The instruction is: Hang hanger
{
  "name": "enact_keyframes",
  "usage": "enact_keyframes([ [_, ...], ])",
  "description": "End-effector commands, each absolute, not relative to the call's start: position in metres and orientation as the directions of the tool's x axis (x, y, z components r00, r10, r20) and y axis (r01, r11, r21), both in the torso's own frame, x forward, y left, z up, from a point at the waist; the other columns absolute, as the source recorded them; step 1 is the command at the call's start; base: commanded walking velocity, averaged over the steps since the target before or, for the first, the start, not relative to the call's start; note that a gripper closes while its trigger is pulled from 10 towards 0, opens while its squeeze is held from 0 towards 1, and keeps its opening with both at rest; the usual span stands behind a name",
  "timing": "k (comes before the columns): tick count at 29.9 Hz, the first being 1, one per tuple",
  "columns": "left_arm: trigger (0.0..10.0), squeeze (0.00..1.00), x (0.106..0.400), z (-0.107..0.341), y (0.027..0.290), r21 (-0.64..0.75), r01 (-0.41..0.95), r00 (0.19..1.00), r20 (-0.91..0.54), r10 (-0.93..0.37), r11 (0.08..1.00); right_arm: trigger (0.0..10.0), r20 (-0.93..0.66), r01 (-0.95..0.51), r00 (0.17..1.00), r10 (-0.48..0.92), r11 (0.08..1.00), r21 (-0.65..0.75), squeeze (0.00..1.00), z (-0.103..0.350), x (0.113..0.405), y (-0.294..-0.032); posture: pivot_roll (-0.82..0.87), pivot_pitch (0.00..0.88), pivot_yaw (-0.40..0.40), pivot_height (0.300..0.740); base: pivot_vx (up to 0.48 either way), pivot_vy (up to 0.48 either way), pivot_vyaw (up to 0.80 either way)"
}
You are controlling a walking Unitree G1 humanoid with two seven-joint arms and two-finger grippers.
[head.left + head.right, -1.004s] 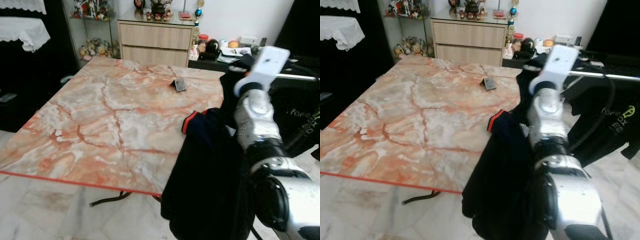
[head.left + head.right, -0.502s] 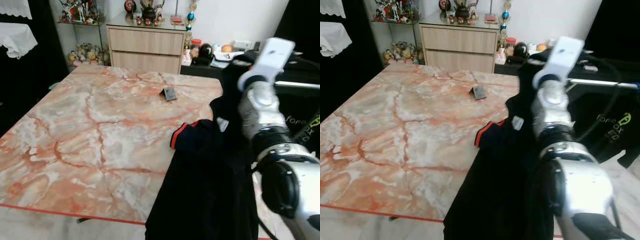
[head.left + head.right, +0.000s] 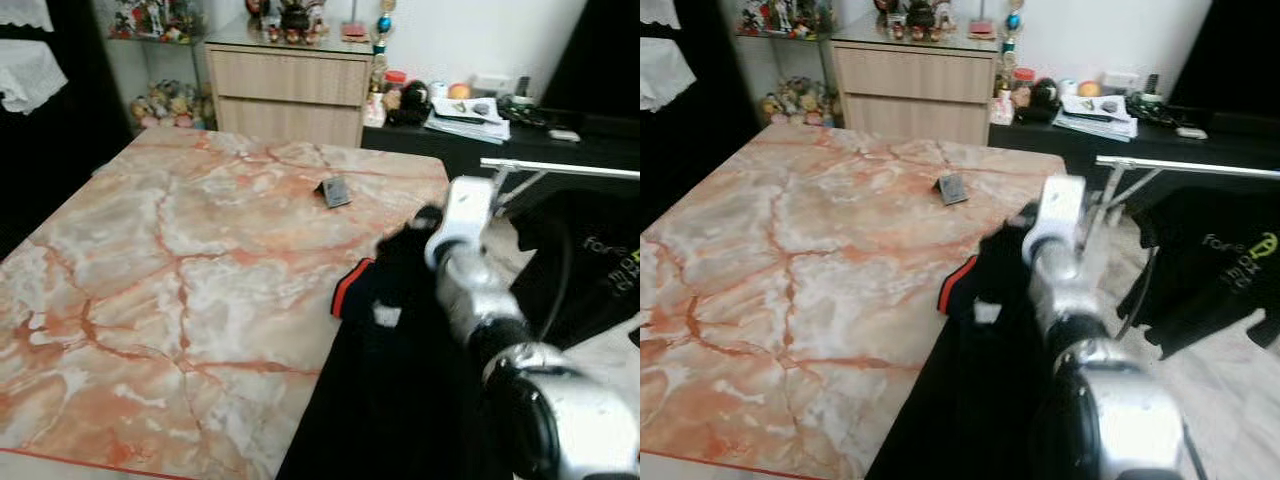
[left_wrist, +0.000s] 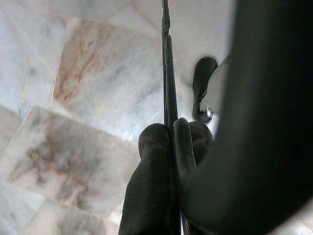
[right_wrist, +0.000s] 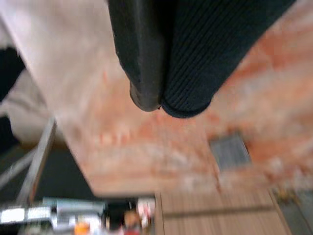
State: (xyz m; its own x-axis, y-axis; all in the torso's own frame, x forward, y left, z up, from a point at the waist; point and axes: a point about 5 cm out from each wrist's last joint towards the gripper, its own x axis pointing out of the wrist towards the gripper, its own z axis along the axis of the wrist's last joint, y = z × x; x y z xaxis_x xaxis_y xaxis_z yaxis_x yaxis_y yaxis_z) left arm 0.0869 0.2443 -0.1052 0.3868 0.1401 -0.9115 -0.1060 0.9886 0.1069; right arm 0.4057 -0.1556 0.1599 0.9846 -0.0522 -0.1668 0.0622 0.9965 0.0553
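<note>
My right gripper (image 5: 168,105), fingers together, has dropped with the black shirt (image 3: 400,380) below the rack bar (image 3: 560,168); hanging undone.

The table (image 3: 180,260) is pink-orange marble veined in red. A black shirt (image 3: 400,400) has a red-edged sleeve and a white tag. At twelve o'clock is a pale wood cabinet (image 3: 290,85). The arm (image 3: 480,300) is silver, its wrist white.
</note>
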Motion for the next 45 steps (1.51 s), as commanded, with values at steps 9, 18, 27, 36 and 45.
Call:
enact_keyframes([
  [9,10.0,0.00,0.081,-0.111,0.226,0.090,-0.066,0.367,-0.924,0.108,0.994,10.0,-0.159,0.071,0.986,-0.056,0.993,0.092,0.74,0.133,0.385,-0.152,0.12,0.000,-0.036,0.740,0.000,0.000,0.00],
  [18,10.0,0.00,0.083,-0.110,0.227,0.100,-0.044,0.365,-0.925,0.109,0.994,10.0,-0.112,0.116,0.988,-0.109,0.992,0.055,1.00,0.131,0.349,-0.143,0.12,0.000,-0.044,0.740,0.000,0.000,0.00],
  [27,10.0,0.00,0.060,-0.108,0.251,0.124,-0.055,0.331,-0.934,0.135,0.991,10.0,-0.173,0.135,0.976,-0.129,0.990,0.026,1.00,0.121,0.316,-0.147,0.11,0.000,-0.048,0.740,0.000,0.000,0.00],
  [36,10.0,0.00,0.041,-0.102,0.274,0.156,-0.074,0.315,-0.934,0.172,0.985,10.0,-0.038,0.086,0.996,-0.084,0.994,0.072,0.00,0.140,0.290,-0.137,0.12,0.000,-0.048,0.740,0.000,0.000,0.00],
  [45,10.0,0.00,0.070,-0.108,0.247,0.155,-0.050,0.346,-0.924,0.163,0.987,10.0,0.035,0.010,0.999,-0.014,0.996,0.091,0.00,0.150,0.278,-0.120,0.12,0.000,-0.051,0.740,0.000,0.000,0.00],
])
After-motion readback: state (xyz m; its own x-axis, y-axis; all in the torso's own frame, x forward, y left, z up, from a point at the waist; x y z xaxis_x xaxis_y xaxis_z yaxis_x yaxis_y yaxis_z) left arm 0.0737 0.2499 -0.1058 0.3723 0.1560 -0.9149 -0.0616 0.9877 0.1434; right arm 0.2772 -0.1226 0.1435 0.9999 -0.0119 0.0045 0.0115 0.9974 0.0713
